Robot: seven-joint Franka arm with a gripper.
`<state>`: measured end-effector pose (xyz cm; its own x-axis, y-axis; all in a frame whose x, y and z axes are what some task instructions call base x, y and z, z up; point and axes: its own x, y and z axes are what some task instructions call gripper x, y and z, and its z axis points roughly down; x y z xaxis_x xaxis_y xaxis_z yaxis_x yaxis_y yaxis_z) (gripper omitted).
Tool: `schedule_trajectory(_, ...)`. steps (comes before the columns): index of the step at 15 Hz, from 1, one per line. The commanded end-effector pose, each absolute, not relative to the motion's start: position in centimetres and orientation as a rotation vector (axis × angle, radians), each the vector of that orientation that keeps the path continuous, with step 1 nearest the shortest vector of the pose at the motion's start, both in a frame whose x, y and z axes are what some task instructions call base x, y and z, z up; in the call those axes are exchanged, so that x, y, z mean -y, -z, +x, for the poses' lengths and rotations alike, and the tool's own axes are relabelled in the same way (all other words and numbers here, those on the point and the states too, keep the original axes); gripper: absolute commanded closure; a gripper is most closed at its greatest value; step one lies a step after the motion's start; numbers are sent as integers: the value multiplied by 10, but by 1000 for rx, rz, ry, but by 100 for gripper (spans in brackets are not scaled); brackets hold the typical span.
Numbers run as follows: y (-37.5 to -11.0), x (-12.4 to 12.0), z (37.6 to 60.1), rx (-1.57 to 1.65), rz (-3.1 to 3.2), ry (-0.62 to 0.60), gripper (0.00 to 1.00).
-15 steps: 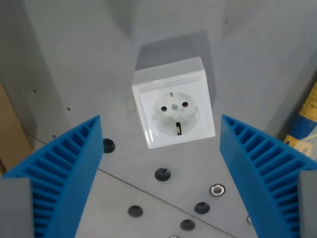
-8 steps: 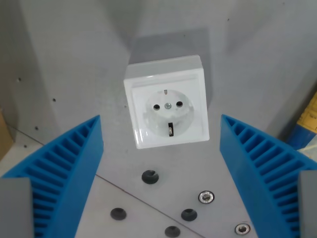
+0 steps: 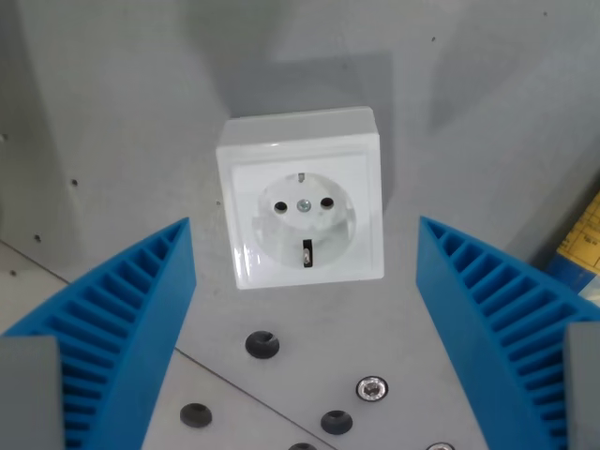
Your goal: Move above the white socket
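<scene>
White socket (image 3: 302,208) sits between the spread end effector (image 3: 305,319) fingers.

A grey metal plate (image 3: 112,141) fills nearly the whole wrist view and serves as the landmark here. A seam (image 3: 202,370) runs slantwise across its lower part, from the view's left edge down toward the bottom middle. Near the plate's lower edge lie several dark round holes (image 3: 262,344), two above the seam and others below it, with a shiny screw (image 3: 372,387) just to the right of them. Tiny dark specks dot the plate's left side. Past the plate's right edge shows a yellow and blue object (image 3: 583,239), too cropped to identify.
</scene>
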<state>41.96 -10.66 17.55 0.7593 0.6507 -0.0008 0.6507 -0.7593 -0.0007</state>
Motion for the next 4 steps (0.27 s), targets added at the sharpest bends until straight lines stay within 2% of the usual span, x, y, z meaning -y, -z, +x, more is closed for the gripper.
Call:
schedule_trajectory(1,-171,113,415,1165,-2847,236,0)
schedule_trajectory(4,-171,114,414,1153,-2855,233,0)
